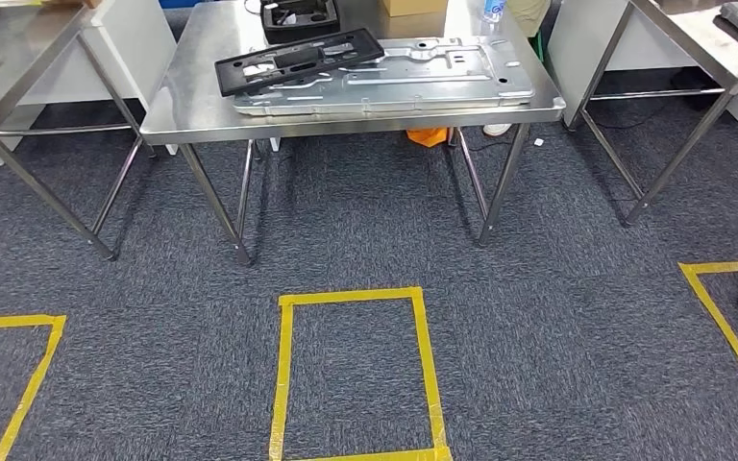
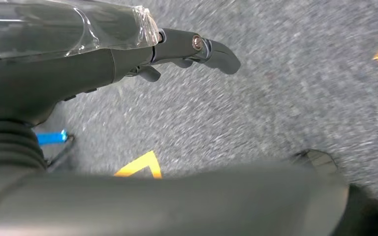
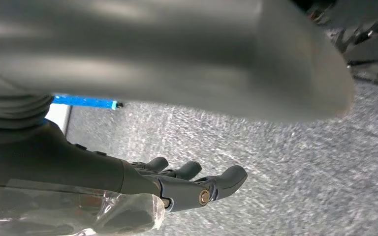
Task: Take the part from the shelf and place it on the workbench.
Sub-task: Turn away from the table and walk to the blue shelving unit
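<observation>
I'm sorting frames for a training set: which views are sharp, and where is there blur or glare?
Head view: sharp, with soft glare on the steel workbench. Left wrist view: carpet streaked with motion blur, left robot hand fairly crisp. Right wrist view: right robot hand clear, carpet grainy, and a large blurred grey shape up close.

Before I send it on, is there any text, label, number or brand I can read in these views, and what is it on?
No readable text in any view.
Black frame part and metal panel on the workbench: no markings to make out.
Cardboard box and bottle at the far edge: any print too small.
Yellow floor tape: plain outlines, no lettering.
Wrist views: blurred carpet, no writing.
</observation>
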### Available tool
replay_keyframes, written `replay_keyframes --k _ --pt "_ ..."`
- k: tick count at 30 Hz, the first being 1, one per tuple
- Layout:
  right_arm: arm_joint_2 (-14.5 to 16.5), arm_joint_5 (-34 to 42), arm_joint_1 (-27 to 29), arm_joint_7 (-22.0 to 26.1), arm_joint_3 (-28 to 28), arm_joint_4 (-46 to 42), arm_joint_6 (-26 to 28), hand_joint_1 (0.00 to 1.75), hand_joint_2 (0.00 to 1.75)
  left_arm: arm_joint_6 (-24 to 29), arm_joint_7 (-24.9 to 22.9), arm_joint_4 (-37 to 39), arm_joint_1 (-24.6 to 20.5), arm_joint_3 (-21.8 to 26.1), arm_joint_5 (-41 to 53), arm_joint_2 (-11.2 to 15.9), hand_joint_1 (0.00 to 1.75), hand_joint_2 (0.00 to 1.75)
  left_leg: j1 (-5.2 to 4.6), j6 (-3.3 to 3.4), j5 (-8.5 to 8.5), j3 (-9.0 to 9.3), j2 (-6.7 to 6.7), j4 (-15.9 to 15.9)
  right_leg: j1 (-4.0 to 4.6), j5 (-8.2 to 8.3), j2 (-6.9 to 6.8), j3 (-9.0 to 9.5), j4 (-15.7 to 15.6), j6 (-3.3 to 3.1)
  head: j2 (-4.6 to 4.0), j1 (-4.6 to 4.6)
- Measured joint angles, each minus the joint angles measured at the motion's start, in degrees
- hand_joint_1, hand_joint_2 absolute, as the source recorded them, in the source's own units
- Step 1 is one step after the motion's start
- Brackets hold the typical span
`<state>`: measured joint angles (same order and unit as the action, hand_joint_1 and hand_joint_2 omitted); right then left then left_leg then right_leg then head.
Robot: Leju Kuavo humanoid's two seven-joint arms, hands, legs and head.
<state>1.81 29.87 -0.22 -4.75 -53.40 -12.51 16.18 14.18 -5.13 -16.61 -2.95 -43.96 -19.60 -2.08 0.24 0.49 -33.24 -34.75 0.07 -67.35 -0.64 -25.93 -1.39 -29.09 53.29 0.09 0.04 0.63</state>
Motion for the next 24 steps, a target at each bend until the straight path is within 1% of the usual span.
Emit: replay_keyframes --k 1,2,3,4,5,6,7,8,9,10,11,12,13,14,15,16,17,18,19,20,21,22,23,24 --pt "0.0 -0.9 0.0 0.1 1.1 -0.2 -0.5 0.0 0.0 -0.4 0.1 0.0 0.8 0.9 0.5 0.0 0.0 0.0 0.2 -0.3 -0.93 -1.17 0.01 -2.9 0.0 0.03 -0.38 -0.07 0.0 -0.02 0.0 -0.02" --pt "0.0 -1.6 -0.1 0.3 2.2 -0.5 -0.9 0.0 0.0 -0.8 0.2 0.0 1.5 1.8 1.0 0.1 0.0 0.0 0.38 -0.52 -0.76 -1.3 0.04 -3.6 -0.01 0.05 -0.77 -0.1 0.0 -0.02 0.0 -0.03" --pt "0.0 -2.5 -0.2 0.5 3.2 -0.9 -1.3 0.0 0.0 -1.1 0.2 0.0 2.3 2.6 1.6 0.2 0.0 0.0 0.56 -0.68 0.48 -0.22 0.18 -1.7 -0.02 0.06 -1.2 -0.07 0.0 0.0 0.0 -0.04" --pt "0.0 -3.3 -0.3 0.7 4.3 -1.4 -1.8 0.0 0.0 -1.5 0.3 0.0 3.1 3.4 2.1 0.3 0.0 0.0 0.7 -0.79 2.44 1.88 0.62 2.2 -0.03 0.06 -1.66 0.0 0.0 0.04 0.0 -0.04" --pt "0.0 -4.1 -0.5 0.8 5.4 -2.0 -2.2 0.0 0.0 -1.8 0.4 0.0 3.7 4.4 2.6 0.4 0.0 0.0 0.74 -0.81 4.34 4.35 1.75 6.9 0.07 0.04 -2.13 0.1 0.1 0.19 0.0 -0.04" --pt "0.0 -5.0 -0.6 0.9 6.6 -2.5 -2.7 0.0 0.0 -2.2 0.6 0.0 4.2 5.4 3.2 0.5 0.0 0.0 0.64 -0.65 5.83 6.35 2.66 11.0 0.22 -0.02 -2.61 0.16 0.1 0.43 0.0 -0.04" --pt "0.0 -5.9 -0.7 1.0 7.9 -2.9 -3.1 0.0 0.0 -2.6 0.8 0.0 4.7 6.4 3.8 0.5 0.0 0.0 0.49 -0.4 6.65 7.46 3.29 13.5 0.37 -0.07 -3.08 0.23 0.2 0.74 0.0 0.05" --pt "0.0 -6.7 -0.8 1.1 9.1 -3.3 -3.6 0.0 0.0 -3.0 1.0 0.0 5.1 7.5 4.3 0.6 0.0 0.0 0.3 -0.08 6.88 7.77 3.51 14.6 0.51 -0.11 -3.55 0.27 0.2 1.08 0.0 0.14" --pt "0.0 -7.6 -0.8 1.3 10.3 -3.7 -4.0 0.0 0.0 -3.4 1.2 0.0 5.6 8.5 4.9 0.6 0.0 0.0 0.13 0.31 7.0 7.55 2.91 14.6 0.51 -0.11 -4.01 0.32 0.2 1.37 0.0 0.23" --pt "0.0 -8.5 -0.8 1.5 11.5 -4.0 -4.5 0.0 0.0 -3.8 1.3 0.0 6.1 9.5 5.5 0.6 0.0 0.0 0.17 0.76 7.21 7.4 2.4 14.7 0.39 -0.21 -4.19 0.32 0.3 1.71 0.0 0.31" --pt "-0.1 -9.3 -0.6 1.7 12.7 -4.2 -5.0 0.0 0.0 -4.2 1.4 0.0 6.4 10.5 6.1 0.6 0.0 0.0 0.21 1.21 7.45 7.3 1.95 14.8 0.24 -0.78 -3.68 0.14 0.8 2.04 0.0 0.32" --pt "-0.2 -10.2 -0.2 1.8 13.9 -4.3 -5.4 0.0 0.0 -4.6 1.6 0.0 6.6 11.5 6.7 0.6 0.0 0.0 0.27 1.66 7.73 7.16 1.52 14.9 0.09 -1.87 -2.75 -0.32 2.0 2.32 0.0 0.33" --pt "-0.4 -11.1 0.3 1.9 15.2 -4.4 -5.9 0.0 0.0 -5.0 1.7 0.0 6.6 12.6 7.3 0.6 0.0 0.0 0.32 2.07 8.01 6.99 1.01 15.0 -0.02 -3.86 -1.46 -1.43 4.7 2.54 0.0 0.35" --pt "-0.5 -12.0 1.0 1.9 16.5 -4.5 -6.3 0.0 0.0 -5.4 1.9 -0.2 6.4 13.7 7.9 0.7 0.0 0.0 0.26 2.31 8.17 6.74 0.44 14.9 -0.04 -6.25 -0.26 -3.0 8.7 2.63 0.0 0.37" --pt "-0.7 -12.8 1.9 1.9 17.8 -4.5 -6.8 0.0 0.0 -5.8 2.1 -0.4 6.2 14.7 8.4 0.7 0.0 0.0 0.19 2.48 8.3 6.53 -0.2 14.9 -0.04 -8.42 0.39 -4.77 13.0 2.64 0.0 0.39" --pt "-0.8 -13.6 2.8 2.0 19.1 -4.5 -7.2 0.0 0.0 -6.2 2.3 -0.8 5.9 15.8 9.0 0.7 0.0 0.0 0.11 2.58 8.39 6.37 -0.91 14.9 -0.04 -9.92 0.77 -6.25 16.7 2.63 0.0 0.4" --pt "-0.9 -14.4 3.7 2.0 20.3 -4.4 -7.6 0.0 0.0 -6.6 2.5 -1.2 5.6 16.8 9.5 0.7 0.0 0.0 0.07 2.6 8.46 6.29 -1.6 14.8 -0.03 -10.1 0.89 -6.77 18.2 2.59 0.0 0.4" --pt "-1.1 -15.1 4.6 2.1 21.4 -4.4 -8.0 0.0 0.0 -6.9 2.6 -1.7 5.3 17.7 10.0 0.7 0.0 0.0 0.06 2.57 8.51 6.29 -2.3 14.8 -0.05 -9.08 0.99 -6.14 17.3 2.54 0.0 0.4" --pt "-1.3 -15.8 5.5 2.2 22.5 -4.3 -8.4 0.0 0.0 -7.2 2.7 -2.2 4.9 18.6 10.4 0.7 0.0 0.0 0.07 2.5 8.53 6.34 -3.04 14.8 -0.11 -7.11 1.35 -4.39 14.0 2.47 0.0 0.4" --pt "-1.5 -16.5 6.4 2.4 23.6 -4.1 -8.8 0.0 0.0 -7.6 2.9 -2.8 4.5 19.5 10.9 0.7 0.0 0.0 0.09 2.4 8.55 6.36 -3.78 14.7 -0.24 -4.94 2.45 -2.17 9.5 2.39 0.0 0.4" --pt "-1.7 -17.2 7.4 2.6 24.8 -3.9 -9.1 0.0 0.0 -7.9 3.1 -3.5 4.0 20.4 11.4 0.7 0.0 0.0 -0.04 2.21 8.51 6.23 -4.49 14.5 -0.38 -3.34 4.0 -0.14 5.4 2.3 0.0 0.41" --pt "-1.8 -17.9 8.2 2.8 25.9 -3.7 -9.5 0.0 0.0 -8.3 3.2 -4.1 3.6 21.4 11.9 0.7 0.0 0.0 -0.1 1.96 8.52 6.01 -5.08 14.3 -0.48 -2.36 5.32 1.16 2.4 2.19 0.01 0.38" --pt "-1.9 -18.7 8.7 2.9 27.2 -3.6 -10.0 0.0 0.0 -8.6 3.3 -4.6 3.4 22.4 12.4 0.7 0.0 0.0 -0.16 1.62 8.59 5.67 -5.61 14.1 -0.49 -2.09 6.24 1.68 1.1 2.06 0.01 0.36" --pt "-2.0 -19.6 9.1 3.0 28.4 -3.5 -10.4 0.0 0.0 -9.0 3.4 -5.0 3.4 23.5 12.9 0.8 0.0 0.0 -0.15 1.24 8.71 5.34 -6.13 14.0 -0.36 -2.15 6.26 1.68 0.9 1.86 0.01 0.33"
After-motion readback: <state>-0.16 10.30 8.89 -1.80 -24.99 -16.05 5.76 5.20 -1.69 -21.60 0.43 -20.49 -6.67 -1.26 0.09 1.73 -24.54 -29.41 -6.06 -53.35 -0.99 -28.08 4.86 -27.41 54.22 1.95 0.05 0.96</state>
